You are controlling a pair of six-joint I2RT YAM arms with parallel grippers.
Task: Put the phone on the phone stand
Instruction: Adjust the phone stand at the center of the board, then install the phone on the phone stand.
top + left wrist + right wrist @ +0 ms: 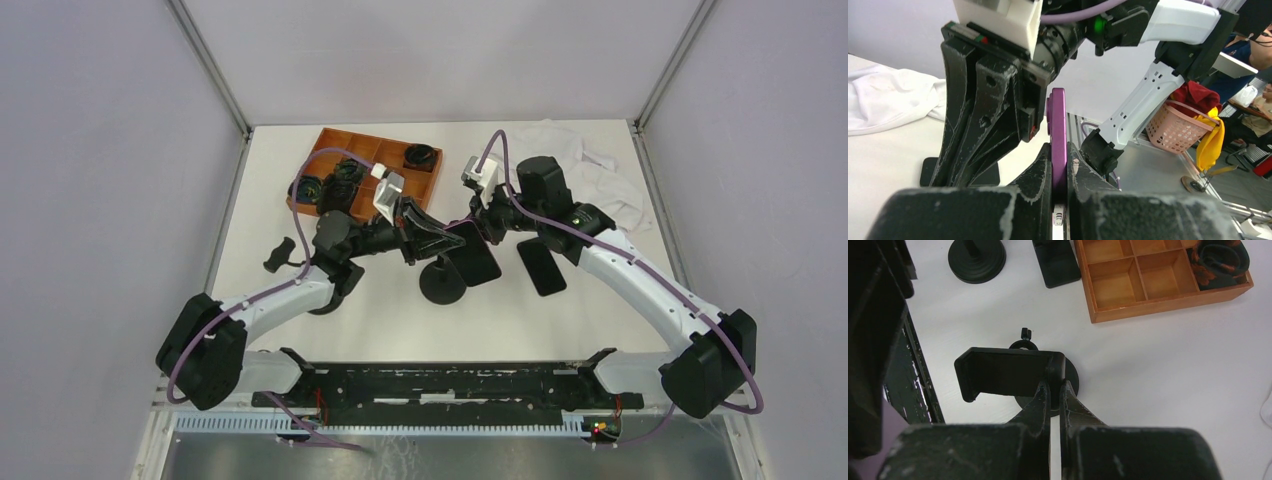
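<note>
Clamping purple phone (1058,117) edge-on in my left end effector (1059,152), right end effector (1053,388) pinched tight on phone stand (1003,374) cradle, stand base on surface (1158,370)

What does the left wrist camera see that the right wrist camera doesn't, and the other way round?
Only the left wrist: a pink basket. Only the right wrist: the phone stand's cradle and a wooden tray. Both: the purple phone clamped in the left gripper, the right gripper, pinching that cradle in its own view, and the white table.
</note>
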